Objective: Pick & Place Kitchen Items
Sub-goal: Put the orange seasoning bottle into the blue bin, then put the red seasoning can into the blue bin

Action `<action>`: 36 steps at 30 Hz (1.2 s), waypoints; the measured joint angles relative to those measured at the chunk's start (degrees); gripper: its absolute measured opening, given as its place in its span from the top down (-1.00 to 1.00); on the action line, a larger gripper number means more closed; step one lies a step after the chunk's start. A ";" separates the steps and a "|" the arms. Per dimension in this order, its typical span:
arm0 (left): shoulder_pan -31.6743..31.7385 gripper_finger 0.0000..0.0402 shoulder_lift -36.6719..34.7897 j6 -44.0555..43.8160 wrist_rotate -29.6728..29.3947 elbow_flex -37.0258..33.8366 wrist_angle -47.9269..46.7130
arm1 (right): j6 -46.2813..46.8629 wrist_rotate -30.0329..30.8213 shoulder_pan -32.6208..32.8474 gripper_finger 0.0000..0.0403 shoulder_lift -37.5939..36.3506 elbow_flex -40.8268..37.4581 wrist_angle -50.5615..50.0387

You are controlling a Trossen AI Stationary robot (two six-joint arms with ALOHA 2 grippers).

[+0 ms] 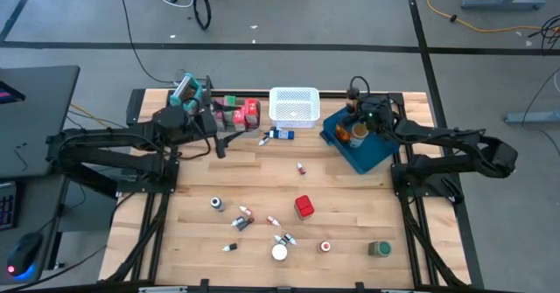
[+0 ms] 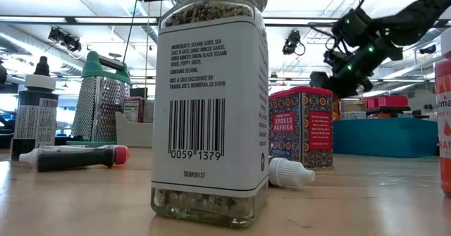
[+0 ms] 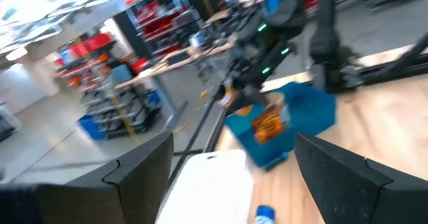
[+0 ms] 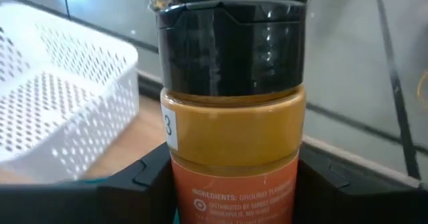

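Observation:
My right gripper [image 1: 357,129] hangs over the blue tray [image 1: 372,153] at the table's far right, its fingers on either side of an orange spice jar [image 4: 234,157] with a black lid. A second jar [image 1: 343,134] stands beside it in the tray. My left gripper [image 1: 219,144] is open and empty at the far left, near the red and green cartons [image 1: 241,114]. Loose goods lie over the near half: a red tin [image 1: 304,207], a white-lidded jar [image 1: 279,252], a green-lidded jar [image 1: 379,249], and small bottles and tubes [image 1: 243,219]. My right gripper holds the orange spice jar by its labelled body [image 4: 180,184], below the black lid, pinched between the two fingers [image 4: 144,180]. The jar stands upright in the hold. Whether its base rests on the tray or hangs clear, I cannot tell.
A white mesh basket [image 1: 293,105] stands at the far edge between the two arms. A grater [image 1: 188,90] sits at the far left corner. A blue-capped bottle [image 1: 280,136] lies in front of the basket. Bare wood shows around the table's middle [image 1: 350,197].

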 joint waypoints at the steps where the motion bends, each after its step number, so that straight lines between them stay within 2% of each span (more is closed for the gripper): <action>1: 0.00 -0.57 0.00 0.54 1.12 0.00 0.11 | 0.41 -0.79 -0.45 -0.07 0.09 -0.53 -0.23; 4: -0.02 -0.57 0.00 1.69 2.58 0.00 0.11 | 1.37 -1.67 -1.00 -0.07 0.95 -1.96 -0.01; 7: -0.02 -0.57 0.00 1.18 0.28 0.00 1.27 | 1.67 -1.27 -1.54 -0.07 2.62 -2.95 1.13; 16: -0.07 -0.57 0.00 0.10 -1.85 0.00 1.12 | -0.56 -1.63 -1.78 -0.16 9.28 -3.58 13.11; 24: -0.07 -0.57 0.00 0.18 -1.99 0.00 1.12 | -0.08 -1.82 -1.76 -0.40 9.51 -3.63 13.59; 36: -0.07 -0.57 0.00 0.51 -1.98 0.02 1.12 | -3.44 -1.80 -1.22 -0.43 9.46 -3.58 19.47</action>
